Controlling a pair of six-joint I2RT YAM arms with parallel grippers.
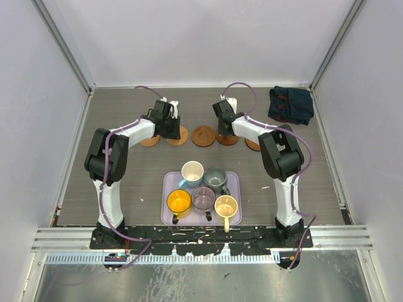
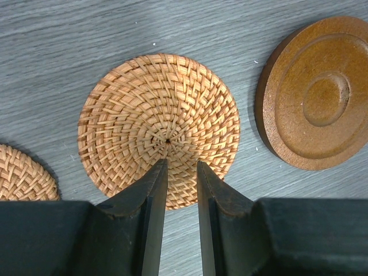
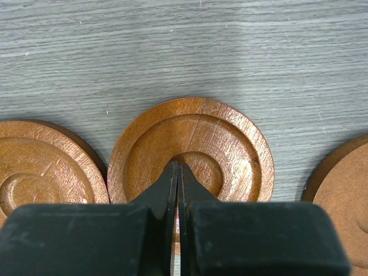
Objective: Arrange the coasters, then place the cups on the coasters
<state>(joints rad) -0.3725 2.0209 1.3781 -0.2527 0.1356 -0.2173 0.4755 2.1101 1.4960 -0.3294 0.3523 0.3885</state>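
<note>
The left gripper has its fingers a little apart with nothing between them. Its tips are over the near part of a woven coaster; whether they touch it I cannot tell. The right gripper has its fingers pressed together, with the tips over the middle of a wooden coaster.

Five coasters lie flat in a row across the table, toward its far edge. Two woven ones are at the left end and three ringed wooden ones at the right, all close side by side.

Five cups stand clustered on one lilac tray by the middle of the near edge: white, grey-green, orange, purplish-grey and cream-yellow. One dark folded cloth lies in the far right corner.

The left arm and right arm rise from the near edge with their elbows high and outward. Their forearms are bent inward and down to the row.
</note>
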